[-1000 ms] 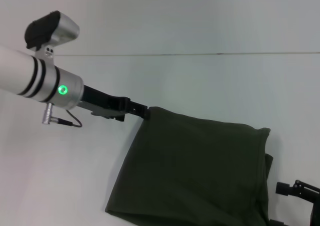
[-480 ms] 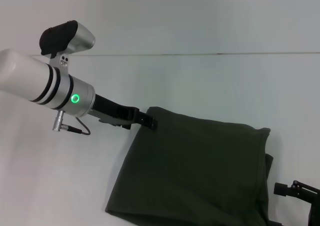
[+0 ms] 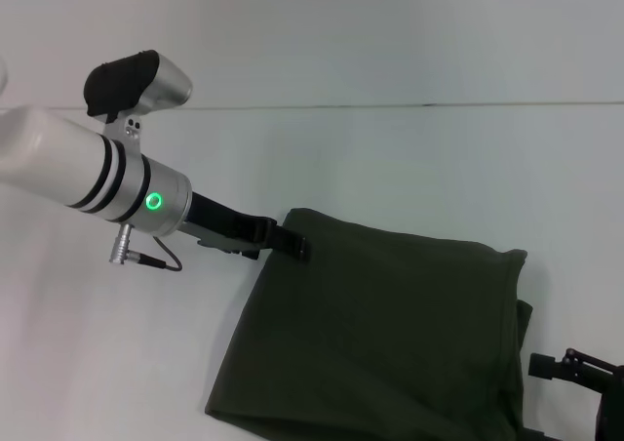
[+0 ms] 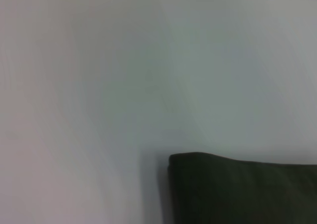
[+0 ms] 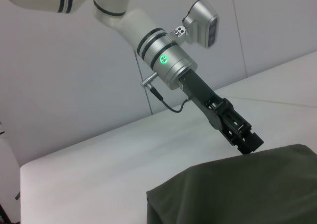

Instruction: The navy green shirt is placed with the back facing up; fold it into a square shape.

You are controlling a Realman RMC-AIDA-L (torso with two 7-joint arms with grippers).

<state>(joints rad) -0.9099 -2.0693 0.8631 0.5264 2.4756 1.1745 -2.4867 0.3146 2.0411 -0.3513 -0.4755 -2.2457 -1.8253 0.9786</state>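
Shirt (image 3: 390, 334), navy green and plain side up, lies already doubled into a rough rectangle on the white table (image 3: 409, 158), toward the near right part of it, its lower edge cut off by the head view. The left end effector (image 3: 292, 243) sits at the shirt's far left corner; from the right wrist view its tips meet the cloth edge and do not pinch the fabric, but whether they stand apart I cannot tell. The right end effector (image 3: 575, 368) waits low by the near right edge of the table, just beside the shirt's right side, and it is open.

The step in hand looks like working that far left corner for a further fold. To do it well, I judge the corner should be taken through all layers at once, lifted only enough to clear the cloth beneath, and carried straight so the edges line up. The right side shows loose layers peeking out; those likely need squaring.
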